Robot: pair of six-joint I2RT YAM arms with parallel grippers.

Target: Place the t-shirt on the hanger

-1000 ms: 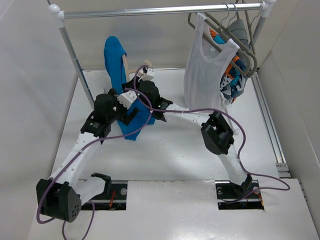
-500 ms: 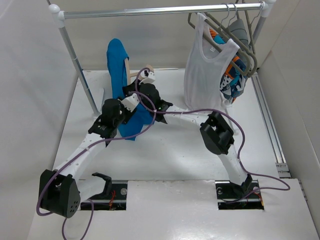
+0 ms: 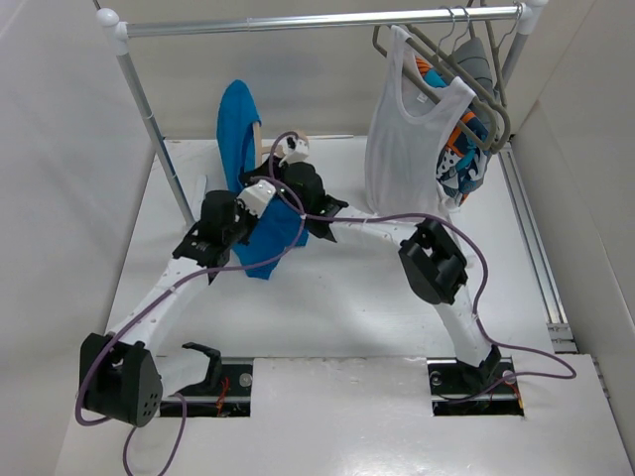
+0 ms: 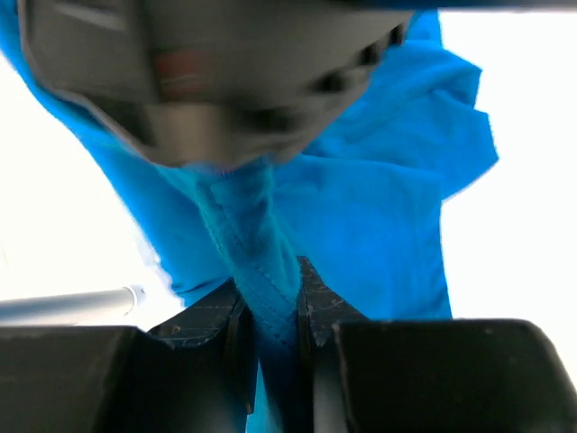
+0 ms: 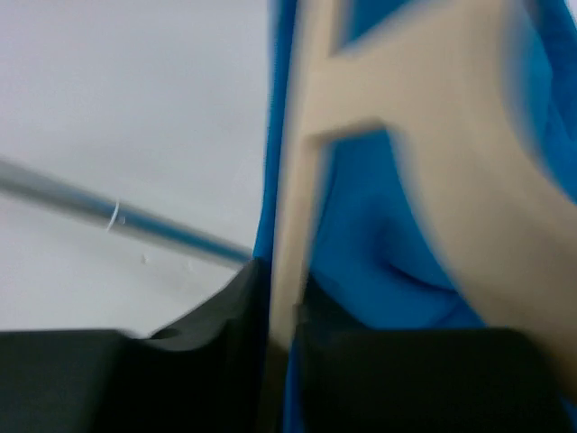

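Note:
The bright blue t-shirt (image 3: 238, 124) hangs draped over the upright pale beige hanger (image 3: 257, 134) behind the arms, its lower part (image 3: 275, 238) trailing toward the table. My left gripper (image 3: 266, 203) is shut on a seamed fold of the t-shirt (image 4: 379, 207); the fabric fills the gap between the left gripper's (image 4: 270, 311) jaws. My right gripper (image 3: 272, 159) holds the hanger. In the right wrist view a thin bar of the hanger (image 5: 433, 162) runs between the right gripper's (image 5: 284, 302) jaws, with blue cloth (image 5: 361, 234) beside it.
A metal clothes rack spans the back, with its top bar (image 3: 317, 20) and left pole (image 3: 154, 129). At its right end hang a white tank top (image 3: 407, 129), a patterned garment (image 3: 461, 164) and grey hangers (image 3: 481, 74). White walls close in on both sides.
My left gripper has moved down a little and closed on a fold of the t-shirt. The shirt and hanger have shifted slightly right.

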